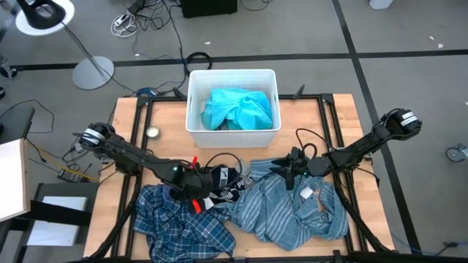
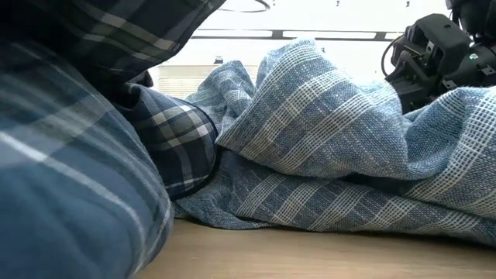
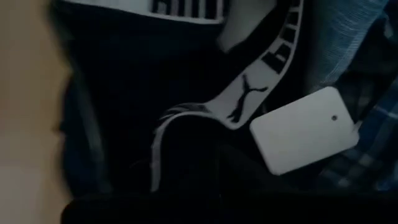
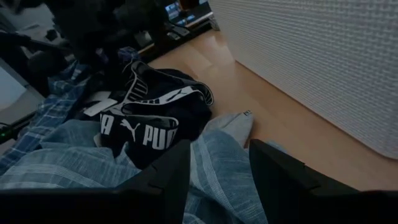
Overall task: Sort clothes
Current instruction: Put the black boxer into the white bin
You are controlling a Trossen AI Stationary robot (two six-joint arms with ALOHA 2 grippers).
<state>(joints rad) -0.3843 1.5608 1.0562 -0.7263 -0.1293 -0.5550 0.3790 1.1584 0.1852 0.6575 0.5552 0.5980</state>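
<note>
A turquoise tee (image 1: 238, 108) lies in the white bin (image 1: 232, 73) at the table's far middle. A blue-white plaid shirt (image 1: 183, 223) lies crumpled at the near left, and a grey-blue striped shirt (image 1: 292, 212) at the near right. Small black pieces with white marks (image 1: 228, 181) lie between them, with a white tag (image 3: 305, 127). My left gripper (image 1: 212, 184) is low over the black pieces (image 3: 186, 62). My right gripper (image 1: 285, 174) is open, with its fingers over the striped shirt (image 4: 217, 168). My right gripper (image 4: 217, 155) comes down slanting from the table's right side. Its open fingers (image 4: 168, 177) are over the striped shirt's far left edge (image 4: 233, 127). I cannot tell whether they touch the cloth. The shirt lies slack on the table.
The bin's wall (image 4: 323, 62) stands close on the far side of my right gripper. A small round object (image 1: 152, 133) lies on the table at the far left. The table's black frame rails (image 1: 329, 117) run along its sides. In the low view, the plaid shirt (image 2: 77, 194) fills the left.
</note>
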